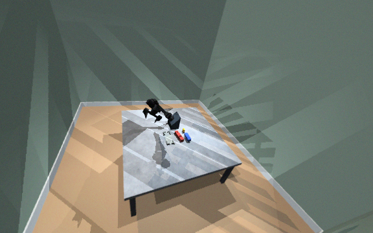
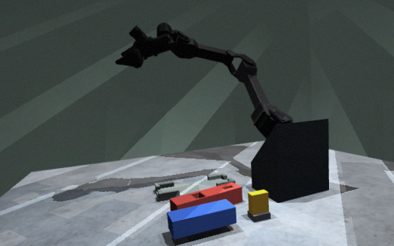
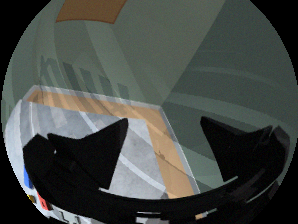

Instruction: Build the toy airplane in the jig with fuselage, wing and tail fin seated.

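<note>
Two sockets (both empty) mark the red fuselage (image 1: 179, 136) (image 2: 214, 197) (image 3: 43, 201).

No readable text, label, brand, number or sign in any view. Red block (image 1: 179, 136) (image 2: 183, 202) (image 3: 44, 202), blue block (image 1: 188, 137) (image 2: 202, 219) (image 3: 27, 177), yellow block (image 1: 183, 130) (image 2: 258, 203), jig (image 1: 168, 138) (image 2: 168, 195), arm (image 1: 162, 109) (image 2: 214, 54), dark base (image 1: 174, 121) (image 2: 301, 160), table (image 1: 147, 181) (image 2: 91, 219) (image 3: 137, 145): none carries legible lettering. Wrist view's lower edge too small, dark to tell.
</note>
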`<state>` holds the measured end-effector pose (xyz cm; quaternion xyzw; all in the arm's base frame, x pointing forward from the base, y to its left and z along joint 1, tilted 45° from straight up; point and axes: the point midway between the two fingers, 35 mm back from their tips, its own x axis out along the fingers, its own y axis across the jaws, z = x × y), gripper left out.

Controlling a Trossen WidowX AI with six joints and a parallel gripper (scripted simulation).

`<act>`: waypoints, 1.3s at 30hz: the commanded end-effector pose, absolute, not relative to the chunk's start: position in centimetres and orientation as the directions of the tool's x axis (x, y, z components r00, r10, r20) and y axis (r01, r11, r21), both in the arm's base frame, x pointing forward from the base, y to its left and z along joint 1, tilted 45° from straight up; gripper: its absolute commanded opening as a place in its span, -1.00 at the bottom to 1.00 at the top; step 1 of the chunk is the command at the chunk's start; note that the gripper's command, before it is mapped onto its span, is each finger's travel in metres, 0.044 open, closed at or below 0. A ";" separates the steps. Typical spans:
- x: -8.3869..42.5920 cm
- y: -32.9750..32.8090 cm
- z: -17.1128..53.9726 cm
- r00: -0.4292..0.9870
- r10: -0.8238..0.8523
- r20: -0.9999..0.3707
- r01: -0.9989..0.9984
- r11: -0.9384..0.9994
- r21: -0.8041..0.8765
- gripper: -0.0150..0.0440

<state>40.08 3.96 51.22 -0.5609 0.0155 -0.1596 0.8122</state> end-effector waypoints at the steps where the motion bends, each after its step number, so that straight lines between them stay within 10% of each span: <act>1: 42.7 6.4 44.5 0.969 -0.247 -0.033 0.078 0.426 -0.901 1.00; 22: 38.7 13.4 12.9 0.568 -0.344 -0.747 -0.350 0.721 -0.598 1.00; 39: 26.5 10.2 1.8 0.141 -0.682 -0.718 -0.265 0.672 -0.691 1.00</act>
